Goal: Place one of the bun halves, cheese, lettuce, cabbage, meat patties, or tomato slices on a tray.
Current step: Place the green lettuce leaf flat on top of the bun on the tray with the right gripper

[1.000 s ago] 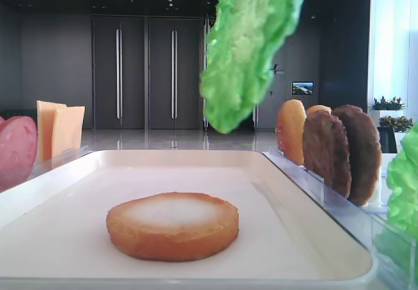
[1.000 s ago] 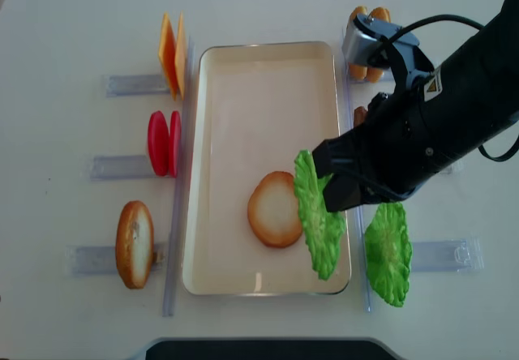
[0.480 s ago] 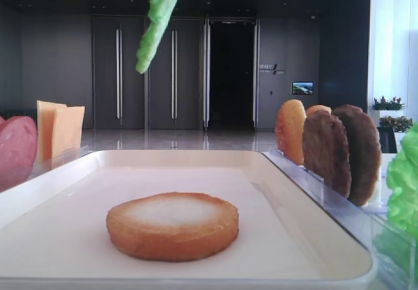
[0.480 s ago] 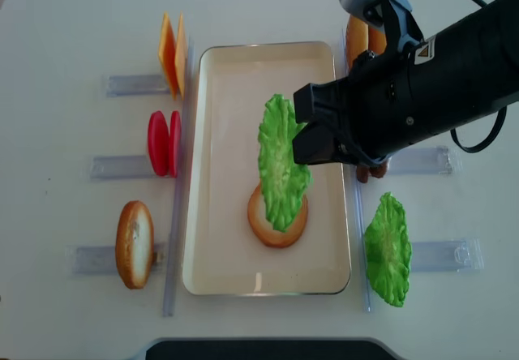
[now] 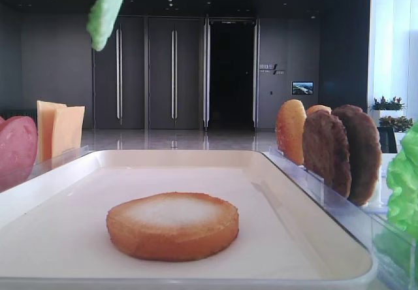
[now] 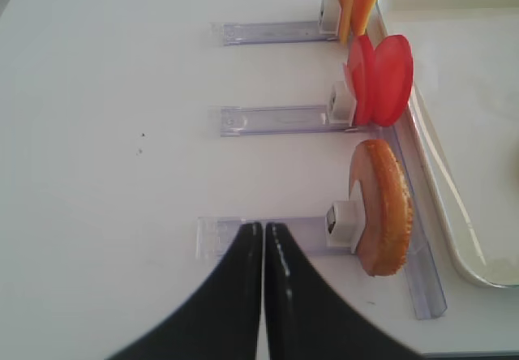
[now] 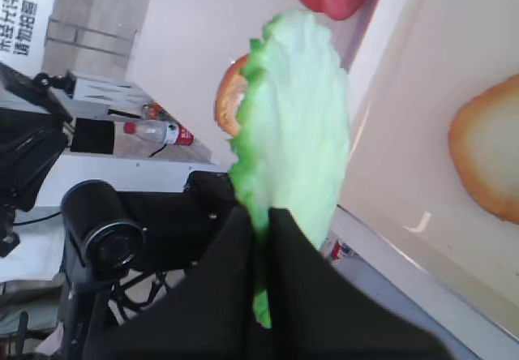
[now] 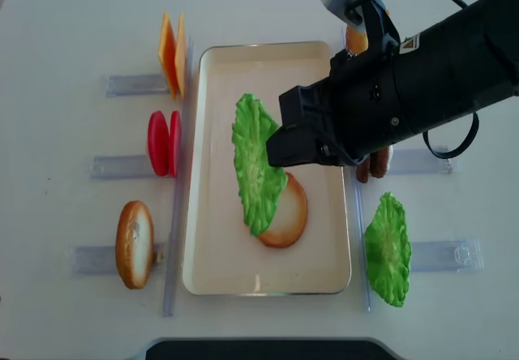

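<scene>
A ruffled green lettuce [image 8: 255,165] leaf hangs above the cream tray [image 8: 212,267], pinched at its edge by my right gripper [image 8: 280,146], which is shut on it. The leaf overlaps the left part of a bun half [image 8: 290,216] lying pale face up on the tray. In the right wrist view the lettuce [image 7: 296,125] rises from between the black fingers [image 7: 235,246], with the bun half [image 7: 491,161] off to the right. In the low view only the lettuce tip [image 5: 108,6] shows at the top left. My left gripper [image 6: 263,229] is shut and empty over the table, beside a racked bun half [image 6: 381,206].
Clear racks flank the tray. On the left stand cheese slices [image 8: 170,48], tomato slices [image 8: 164,143] and a bun half [image 8: 135,242]. On the right are a second lettuce leaf [image 8: 388,250], meat patties [image 5: 339,149] and more buns [image 5: 290,130].
My right gripper has carried the lettuce left and farther up the tray, from the tray's right edge to above its middle, over the bun half. The left gripper's earlier position is not shown.
</scene>
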You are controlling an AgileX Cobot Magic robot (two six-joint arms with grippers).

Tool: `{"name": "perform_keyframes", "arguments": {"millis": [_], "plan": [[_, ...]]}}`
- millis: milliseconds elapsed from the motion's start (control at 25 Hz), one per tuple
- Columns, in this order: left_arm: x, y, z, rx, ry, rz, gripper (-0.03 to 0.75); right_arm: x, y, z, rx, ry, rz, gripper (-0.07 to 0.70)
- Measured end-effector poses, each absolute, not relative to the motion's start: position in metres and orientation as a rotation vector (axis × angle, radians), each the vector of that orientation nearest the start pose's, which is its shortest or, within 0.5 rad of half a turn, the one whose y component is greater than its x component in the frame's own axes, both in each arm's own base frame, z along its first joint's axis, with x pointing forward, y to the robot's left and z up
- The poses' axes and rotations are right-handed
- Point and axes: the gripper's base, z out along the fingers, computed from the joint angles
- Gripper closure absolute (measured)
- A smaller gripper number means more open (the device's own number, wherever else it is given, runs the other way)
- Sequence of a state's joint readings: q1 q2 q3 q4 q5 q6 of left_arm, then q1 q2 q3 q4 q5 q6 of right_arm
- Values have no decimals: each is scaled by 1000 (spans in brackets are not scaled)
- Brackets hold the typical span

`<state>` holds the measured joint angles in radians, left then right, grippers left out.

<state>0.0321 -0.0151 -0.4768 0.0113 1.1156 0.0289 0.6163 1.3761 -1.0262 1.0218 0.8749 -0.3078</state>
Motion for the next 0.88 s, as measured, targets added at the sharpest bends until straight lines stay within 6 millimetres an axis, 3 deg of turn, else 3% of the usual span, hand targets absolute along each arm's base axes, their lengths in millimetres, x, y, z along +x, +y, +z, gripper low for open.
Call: {"name": "perform_keyframes", "arguments": {"millis": [480,880], "plan": [[-7,1,266,-4,2108,50,715,187,212,317,-641,2467,1400,619],[-7,1,266,-4,2108,50,715,200,212,318,-519,2397,1336,619]]}}
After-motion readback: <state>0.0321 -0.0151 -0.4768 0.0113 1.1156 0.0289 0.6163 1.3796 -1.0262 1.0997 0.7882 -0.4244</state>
